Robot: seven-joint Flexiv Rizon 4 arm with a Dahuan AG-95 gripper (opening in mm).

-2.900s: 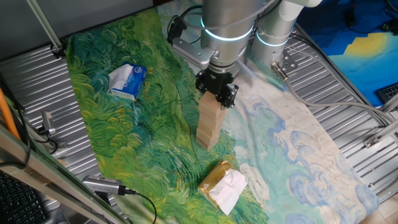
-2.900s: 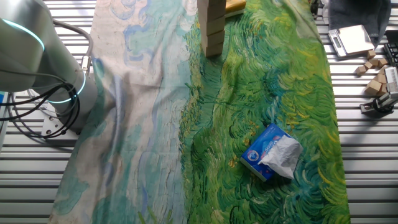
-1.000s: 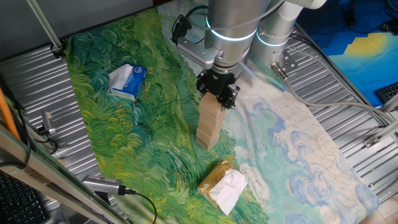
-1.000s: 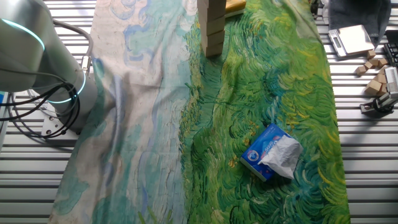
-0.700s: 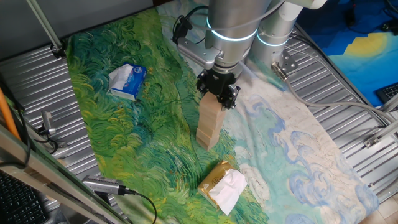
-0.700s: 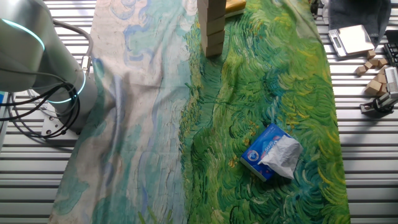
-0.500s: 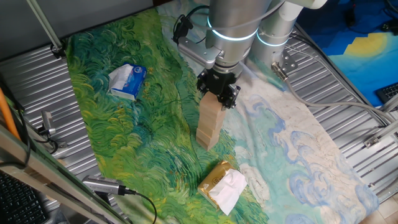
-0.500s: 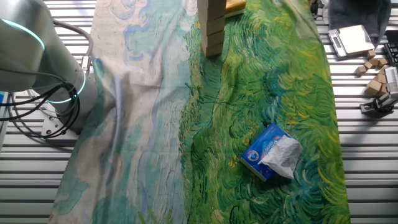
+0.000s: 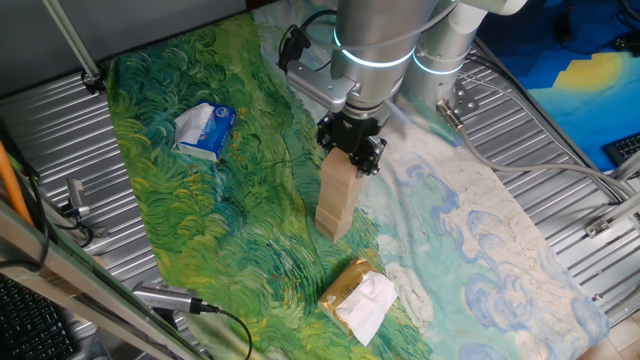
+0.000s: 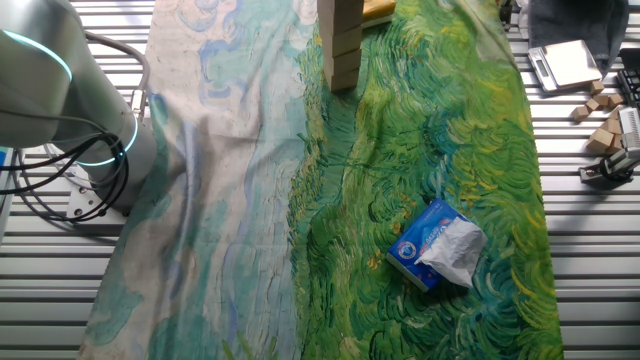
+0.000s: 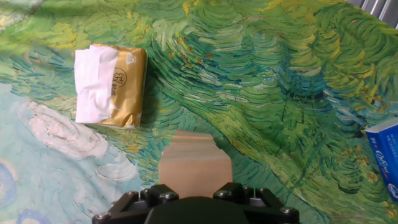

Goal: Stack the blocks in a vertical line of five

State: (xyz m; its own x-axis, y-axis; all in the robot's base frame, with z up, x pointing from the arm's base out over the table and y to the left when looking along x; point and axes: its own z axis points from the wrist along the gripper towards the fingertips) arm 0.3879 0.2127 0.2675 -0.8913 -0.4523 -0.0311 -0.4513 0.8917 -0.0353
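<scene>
Hand view looks straight down the stack of light-brown wooden cubes (image 11: 196, 167), hiding its height; one fixed view shows the column (image 9: 336, 200) upright mid-cloth, the tool (image 9: 350, 145) at its top, grip undeterminable. Open painted cloth (image 9: 230, 200) surrounds it on the desk (image 9: 560, 130); the yellow-and-white wrapped packet (image 9: 358, 297) lies near, the blue-and-white soft packet (image 9: 205, 130) well apart.

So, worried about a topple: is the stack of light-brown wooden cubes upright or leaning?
Upright, roughly. The stack of light-brown wooden cubes rises nearly straight under the gripper; slightly uneven edges show from above.
</scene>
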